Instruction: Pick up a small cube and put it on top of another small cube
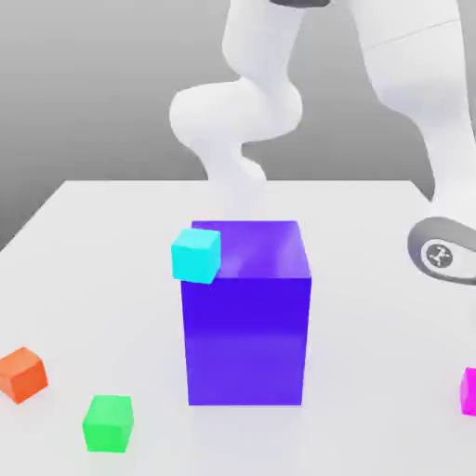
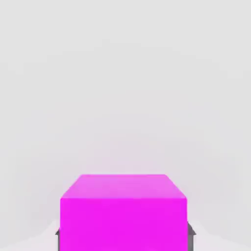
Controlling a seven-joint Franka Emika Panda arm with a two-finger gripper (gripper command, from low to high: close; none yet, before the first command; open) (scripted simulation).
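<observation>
End effector (image 2: pixel 125 240) gripping magenta cube (image 2: pixel 123 223), level (sides squarely aligned)

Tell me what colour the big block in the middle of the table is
The big block is deep blue-violet, best seen in the exterior view.

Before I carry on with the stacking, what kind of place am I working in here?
Probably a simulated tabletop scene, not a real room: a bare white table against a plain grey backdrop, flat-coloured blocks such as the green cube, and a white robot arm.
</observation>
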